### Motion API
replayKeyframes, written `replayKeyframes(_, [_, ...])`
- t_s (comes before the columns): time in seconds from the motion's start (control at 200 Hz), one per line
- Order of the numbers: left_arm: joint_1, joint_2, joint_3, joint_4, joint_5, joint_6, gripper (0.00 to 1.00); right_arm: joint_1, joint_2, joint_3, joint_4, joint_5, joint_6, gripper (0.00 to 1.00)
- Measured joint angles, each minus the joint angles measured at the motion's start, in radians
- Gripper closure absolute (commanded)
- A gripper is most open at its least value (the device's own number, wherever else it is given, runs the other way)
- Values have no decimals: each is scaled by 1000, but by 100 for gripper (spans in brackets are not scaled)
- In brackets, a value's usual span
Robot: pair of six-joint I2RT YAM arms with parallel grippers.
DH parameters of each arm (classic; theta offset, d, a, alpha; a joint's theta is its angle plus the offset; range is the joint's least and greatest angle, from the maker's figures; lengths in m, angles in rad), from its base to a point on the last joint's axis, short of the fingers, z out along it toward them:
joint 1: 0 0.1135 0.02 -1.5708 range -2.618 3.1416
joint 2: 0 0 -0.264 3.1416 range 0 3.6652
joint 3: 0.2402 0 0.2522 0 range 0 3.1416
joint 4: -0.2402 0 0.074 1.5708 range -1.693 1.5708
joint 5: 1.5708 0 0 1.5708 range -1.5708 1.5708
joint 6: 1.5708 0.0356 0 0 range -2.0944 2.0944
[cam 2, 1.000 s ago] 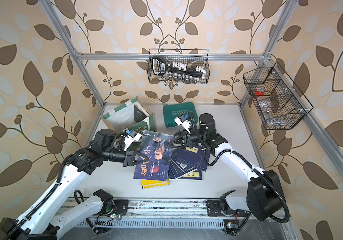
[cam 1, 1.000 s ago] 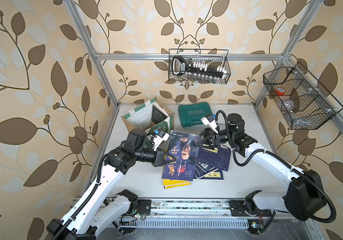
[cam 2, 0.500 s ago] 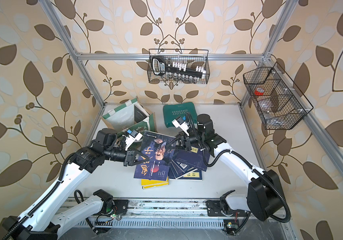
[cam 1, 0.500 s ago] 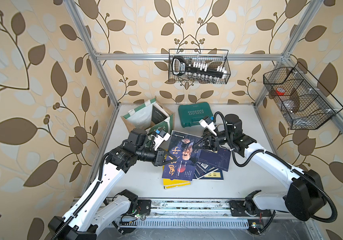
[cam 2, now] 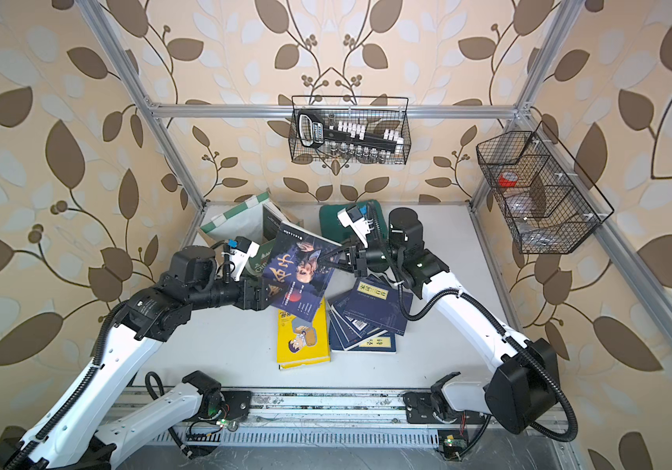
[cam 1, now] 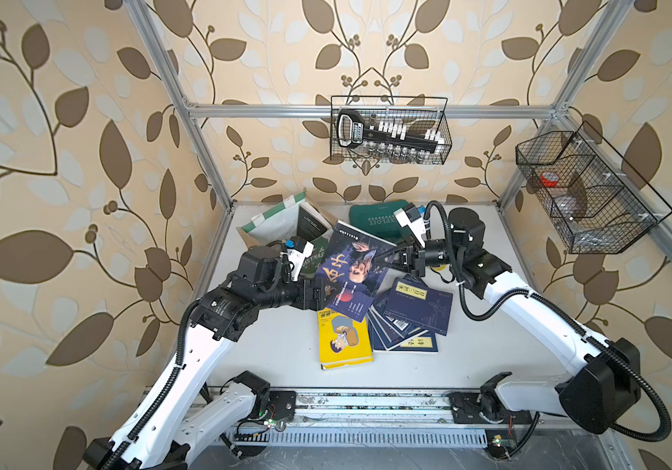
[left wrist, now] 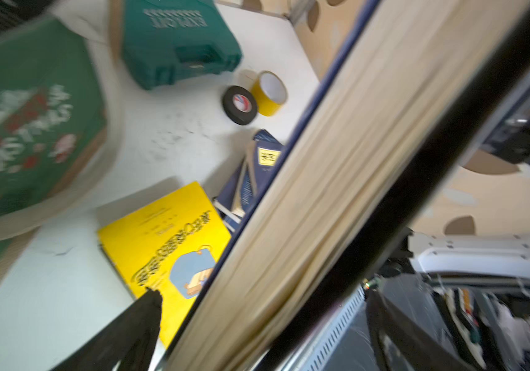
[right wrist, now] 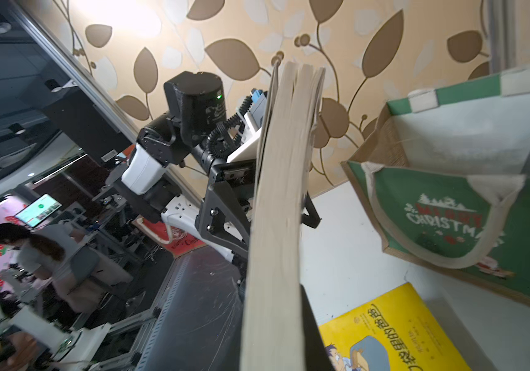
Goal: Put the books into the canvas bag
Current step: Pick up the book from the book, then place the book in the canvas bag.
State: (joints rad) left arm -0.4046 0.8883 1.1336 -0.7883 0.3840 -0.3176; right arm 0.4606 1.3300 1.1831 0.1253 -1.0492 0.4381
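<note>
A dark blue illustrated book (cam 1: 352,276) hangs tilted above the table, and my right gripper (cam 1: 387,258) is shut on its far right edge. My left gripper (cam 1: 322,295) stands open around the book's near left corner; one finger (left wrist: 141,324) is clear of the cream page edges (left wrist: 337,192). On the table below lie a yellow cartoon-cover book (cam 1: 344,337) and a fan of navy books (cam 1: 411,309) with yellow labels. The canvas bag (cam 1: 277,221), tan with green-and-white panels, stands open at the back left with a dark book upright inside it.
A green plastic tool case (cam 1: 375,221) lies at the back behind the right gripper. A black tape roll (left wrist: 239,104) and a yellow tape roll (left wrist: 270,93) sit on the table beside it. Wire baskets (cam 1: 391,130) hang on the back and right walls.
My left gripper has opened off the dark blue book while the right gripper has shut on its far edge. The book has risen slightly toward the back.
</note>
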Motion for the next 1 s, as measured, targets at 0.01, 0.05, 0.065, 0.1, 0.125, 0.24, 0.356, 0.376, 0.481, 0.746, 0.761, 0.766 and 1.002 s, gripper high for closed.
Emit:
replayKeyframes(0.01, [0, 3, 9, -8, -13, -4, 1, 0, 1, 6, 0, 6, 2, 100])
replayKeyframes(0.05, [0, 13, 46, -36, -84, -19, 1, 0, 14, 49, 5, 45, 10, 100])
replayKeyframes(0.065, [0, 16, 58, -45, -105, -25, 1, 0, 22, 64, 6, 58, 11, 100])
replayKeyframes(0.1, [4, 26, 84, -68, -152, -37, 1, 0, 44, 103, 11, 87, 18, 100])
replayKeyframes(0.125, [10, 33, 101, -87, -185, -50, 1, 0, 61, 131, 14, 104, 23, 100])
replayKeyframes(0.24, [67, 58, 148, -151, -285, -80, 1, 3, 174, 254, 30, 174, 45, 100])
replayKeyframes(0.356, [171, 72, 163, -195, -315, -88, 1, 11, 304, 376, 28, 229, 61, 100])
replayKeyframes(0.376, [184, 75, 166, -201, -319, -88, 1, 15, 325, 394, 27, 235, 63, 100])
replayKeyframes(0.481, [212, 96, 187, -219, -338, -86, 1, 34, 441, 527, -5, 270, 67, 100])
replayKeyframes(0.746, [245, 131, 193, -218, -330, -69, 1, 84, 691, 895, -113, 356, 47, 100])
replayKeyframes(0.761, [252, 133, 194, -218, -329, -68, 1, 85, 699, 905, -119, 361, 45, 100])
replayKeyframes(0.766, [253, 134, 194, -218, -328, -68, 1, 87, 703, 911, -120, 362, 44, 100])
replayKeyframes(1.002, [382, 169, 195, -218, -283, -59, 1, 107, 765, 959, -203, 442, 3, 100])
